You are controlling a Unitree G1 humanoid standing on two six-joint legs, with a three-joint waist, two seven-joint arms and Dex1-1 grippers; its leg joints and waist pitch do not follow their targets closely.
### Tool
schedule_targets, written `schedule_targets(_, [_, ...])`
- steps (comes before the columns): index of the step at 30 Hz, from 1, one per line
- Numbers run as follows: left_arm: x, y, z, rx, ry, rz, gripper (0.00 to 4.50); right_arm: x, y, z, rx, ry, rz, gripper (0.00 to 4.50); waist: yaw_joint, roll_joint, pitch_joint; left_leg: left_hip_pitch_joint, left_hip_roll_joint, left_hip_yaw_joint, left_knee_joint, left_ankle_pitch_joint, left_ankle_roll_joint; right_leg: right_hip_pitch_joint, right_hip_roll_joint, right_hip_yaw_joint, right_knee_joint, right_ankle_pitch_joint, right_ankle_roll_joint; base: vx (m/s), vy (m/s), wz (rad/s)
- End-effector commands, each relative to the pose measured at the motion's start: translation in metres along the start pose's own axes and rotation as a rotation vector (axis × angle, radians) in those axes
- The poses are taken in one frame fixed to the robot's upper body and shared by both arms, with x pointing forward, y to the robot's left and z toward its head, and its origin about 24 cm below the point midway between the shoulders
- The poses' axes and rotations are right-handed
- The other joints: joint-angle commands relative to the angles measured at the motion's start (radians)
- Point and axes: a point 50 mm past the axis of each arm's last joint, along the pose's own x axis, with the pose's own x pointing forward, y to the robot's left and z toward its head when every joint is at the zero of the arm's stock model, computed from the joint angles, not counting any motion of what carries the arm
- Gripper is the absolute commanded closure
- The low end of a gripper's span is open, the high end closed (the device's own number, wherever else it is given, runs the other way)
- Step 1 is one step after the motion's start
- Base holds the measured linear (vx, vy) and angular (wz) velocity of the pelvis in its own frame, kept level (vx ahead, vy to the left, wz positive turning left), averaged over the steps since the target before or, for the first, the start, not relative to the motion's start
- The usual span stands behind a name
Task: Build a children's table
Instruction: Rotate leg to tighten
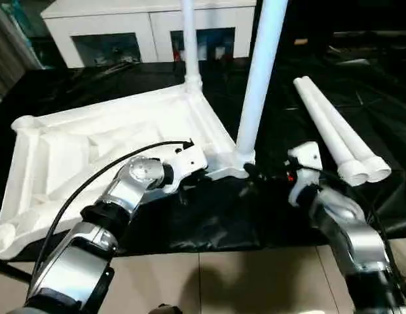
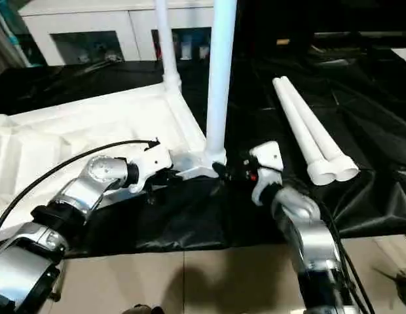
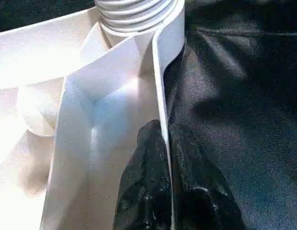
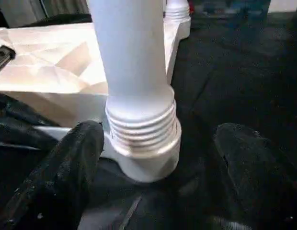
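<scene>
Left eye view, leg [image 1: 260,72] upright in corner socket, right gripper [image 4: 153,143] released, left gripper [image 3: 163,158] pinching tabletop rim [image 3: 160,96].

forearms: silver, jointed | left arm [image 1: 92,242]: black cable | wrist housings: white | fingers [image 4: 67,177]: black

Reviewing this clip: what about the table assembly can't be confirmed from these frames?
- Tops of the two standing legs: cut off by the head views' upper edge.
- Lower end of the near leg's thread: the corner socket hides it.
- Tabletop near edge: left forearm covers it.
- Contents of the cabinet: too small.
</scene>
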Motion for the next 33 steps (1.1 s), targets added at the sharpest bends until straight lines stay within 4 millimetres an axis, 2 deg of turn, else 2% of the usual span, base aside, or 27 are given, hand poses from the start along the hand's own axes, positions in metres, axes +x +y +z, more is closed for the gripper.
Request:
schedule_targets(1, [-0.0017,0.0051,0.0185,0.057,-0.118,0.045,4.5,-0.0041,-0.001,0.0057,0.023,-0.031,-0.041,0.45,0.001,-0.011,-0.075,0.028,0.039,-0.007,-0.048,-0.057,0.113,0.057,-0.046,0.024,-0.031,0.121,-0.263,0.0,0.0,0.0])
schedule_targets(7, [-0.0002,0.0047,0.0215,0.057,-0.149,0.044,4.5,-0.0079,0.0023,0.0033,0.062,-0.038,-0.086,0.45,0.002,-0.014,-0.077,0.025,0.035,-0.007,-0.043,-0.046,0.12,0.059,-0.047,0.024,-0.027,0.124,-0.26,0.0,0.0,0.0])
schedule_targets(12, [-0.0008,0.0044,0.0206,0.067,-0.145,0.014,4.5,-0.0104,0.0064,0.0029,0.073,-0.03,-0.089,0.45,0.003,-0.012,-0.074,0.024,0.035,-0.008,-0.043,-0.074,0.107,0.058,-0.046,0.026,-0.028,0.073,-0.248,0.0,0.0,0.0])
schedule_targets(16, [-0.0009,0.0036,0.0182,0.072,-0.126,0.001,4.5,-0.0104,0.007,0.0035,0.077,-0.03,-0.093,0.45,0.0,-0.01,-0.072,0.027,0.035,-0.007,-0.046,-0.124,0.078,0.055,-0.046,0.027,-0.034,0.001,-0.243,0.0,0.0,0.0])
schedule_targets(22, [0.0006,0.0024,0.0155,0.067,-0.112,-0.003,4.5,-0.0096,0.0046,0.0053,0.067,-0.024,-0.097,0.45,0.0,-0.016,-0.075,0.024,0.033,-0.008,-0.042,-0.102,0.081,0.057,-0.046,0.027,-0.029,0.013,-0.238,0.0,0.0,0.0])
schedule_targets(24, [0.0007,0.0023,0.0152,0.065,-0.111,-0.005,4.5,-0.0096,0.0042,0.0053,0.066,-0.022,-0.098,0.45,-0.001,-0.013,-0.073,0.03,0.035,-0.008,-0.048,-0.159,0.074,0.064,-0.047,0.026,-0.033,-0.049,-0.234,0.0,0.0,0.0])
schedule_targets(25, [0.0007,0.0023,0.0152,0.065,-0.111,-0.004,4.5,-0.0094,0.0041,0.0053,0.066,-0.021,-0.099,0.45,-0.003,-0.01,-0.071,0.04,0.037,-0.008,-0.056,-0.237,0.06,0.068,-0.046,0.024,-0.041,-0.136,-0.227,0.0,0.0,0.0])
schedule_targets(26, [0.0008,0.0022,0.0152,0.06,-0.111,-0.008,4.5,-0.0092,0.004,0.0053,0.065,-0.021,-0.099,0.45,-0.005,-0.009,-0.069,0.046,0.037,-0.007,-0.061,-0.278,0.054,0.069,-0.043,0.021,-0.045,-0.178,-0.225,0.0,0.0,0.0])
schedule_targets(27, [0.0008,0.0021,0.0154,0.058,-0.112,-0.01,4.5,-0.0089,0.0039,0.0054,0.066,-0.021,-0.1,0.45,-0.01,-0.008,-0.065,0.057,0.034,-0.005,-0.069,-0.348,0.049,0.073,-0.038,0.018,-0.056,-0.249,-0.222,0.0,0.0,0.0])
schedule_targets(28, [0.0008,0.0023,0.0157,0.06,-0.112,-0.012,4.5,-0.0085,0.0037,0.0055,0.065,-0.022,-0.102,0.45,-0.014,-0.006,-0.058,0.072,0.031,-0.003,-0.078,-0.421,0.05,0.078,-0.032,0.012,-0.069,-0.331,-0.22,0.0,0.0,0.0])
schedule_targets(29, [0.0009,0.0024,0.0159,0.062,-0.112,-0.012,4.5,-0.0083,0.0035,0.0057,0.064,-0.022,-0.103,0.45,-0.016,-0.006,-0.053,0.087,0.029,0.001,-0.083,-0.462,0.052,0.08,-0.03,0.011,-0.082,-0.39,-0.219,0.0,0.0,0.0])
schedule_targets(30, [0.0009,0.0024,0.0159,0.062,-0.112,-0.012,4.5,-0.0083,0.0035,0.0057,0.064,-0.022,-0.103,0.45,-0.017,-0.007,-0.052,0.09,0.027,0.002,-0.085,-0.462,0.054,0.086,-0.031,0.01,-0.086,-0.403,-0.218,0.0,0.0,0.0])
schedule_targets(31, [0.001,0.003,0.0163,0.065,-0.111,-0.012,4.5,-0.0087,0.0034,0.0054,0.064,-0.021,-0.105,0.45,-0.014,-0.007,-0.059,0.09,0.025,0.006,-0.088,-0.404,0.067,0.103,-0.034,0.016,-0.088,-0.359,-0.225,0.0,0.0,0.0])
schedule_targets(32, [0.001,0.003,0.0163,0.065,-0.111,-0.012,4.5,-0.0087,0.0034,0.0054,0.064,-0.021,-0.105,0.45,-0.014,-0.007,-0.059,0.09,0.025,0.006,-0.088,-0.404,0.067,0.103,-0.034,0.016,-0.088,-0.359,-0.225,0.0,0.0,0.0])
schedule_targets(33, [0.0011,0.0032,0.0164,0.066,-0.11,-0.013,4.5,-0.0092,0.0035,0.0049,0.064,-0.02,-0.107,0.45,-0.011,-0.007,-0.071,0.081,0.021,0.007,-0.083,-0.316,0.091,0.12,-0.03,0.017,-0.074,-0.245,-0.244,0.061,-0.002,0.01])
